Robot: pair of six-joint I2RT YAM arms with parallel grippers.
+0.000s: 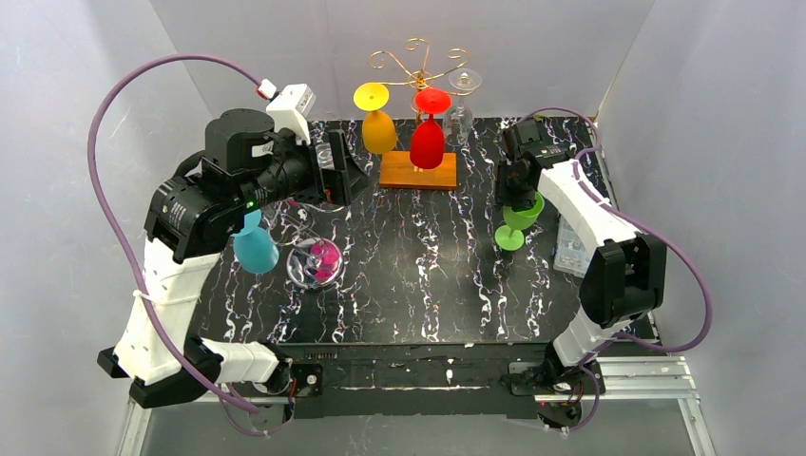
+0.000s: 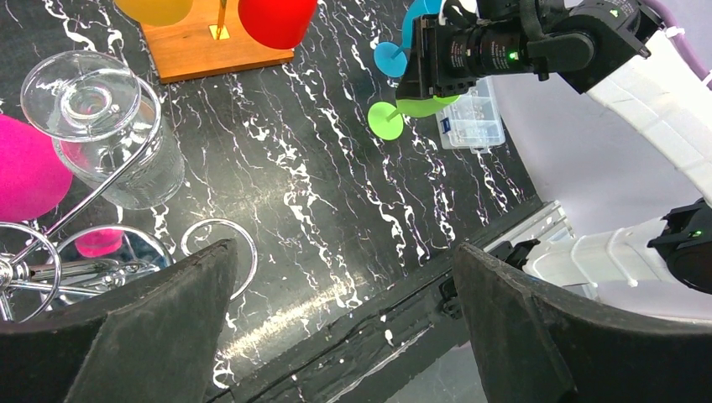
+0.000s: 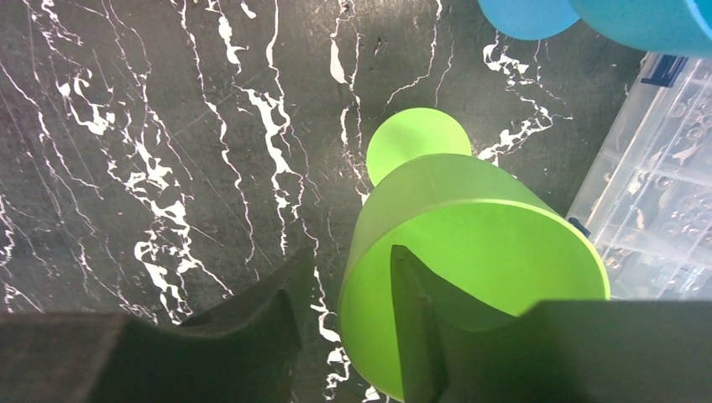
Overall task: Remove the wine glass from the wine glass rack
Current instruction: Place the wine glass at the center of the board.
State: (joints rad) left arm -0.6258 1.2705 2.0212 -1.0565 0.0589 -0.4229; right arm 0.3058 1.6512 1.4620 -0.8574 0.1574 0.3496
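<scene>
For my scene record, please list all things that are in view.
gold rack: 1, gold, back centre
silver rack: 1, silver, front left
yellow glass: 1, yellow, gold rack
red glass: 1, red, gold rack
clear glass: 2, clear, one per rack
pink glass: 1, pink, silver rack
blue glass: 2, blue, left side; by box
green glass: 1, green, standing right
box: 1, clear, right edge
left tool: 1, black, open, above silver rack
right tool: 1, black, open astride green rim

so the left end effector (image 2: 344,277) hangs wide open just left of centre, right end effector (image 3: 346,259) right of centre, jaws partly apart
</scene>
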